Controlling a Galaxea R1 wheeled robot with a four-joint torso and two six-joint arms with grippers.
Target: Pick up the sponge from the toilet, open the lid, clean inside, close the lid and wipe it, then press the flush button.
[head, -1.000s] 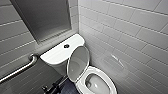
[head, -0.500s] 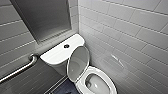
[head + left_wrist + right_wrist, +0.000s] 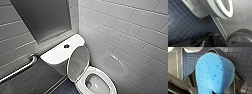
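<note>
well, your right gripper [image 3: 215,80] is clamped on the sponge [image 3: 216,70], which bulges out between the dark side plates. it covers the fingertips, and one end is cut off at the frame edge. it looks bright blue, porous and speckled darker. in the head view the lid [image 3: 78,62] stands raised on the toilet [image 3: 56,53]. the flush button [image 3: 66,46] sits at 11 o'clock from it, and the bowl at 5 o'clock is partly cut off.
</note>
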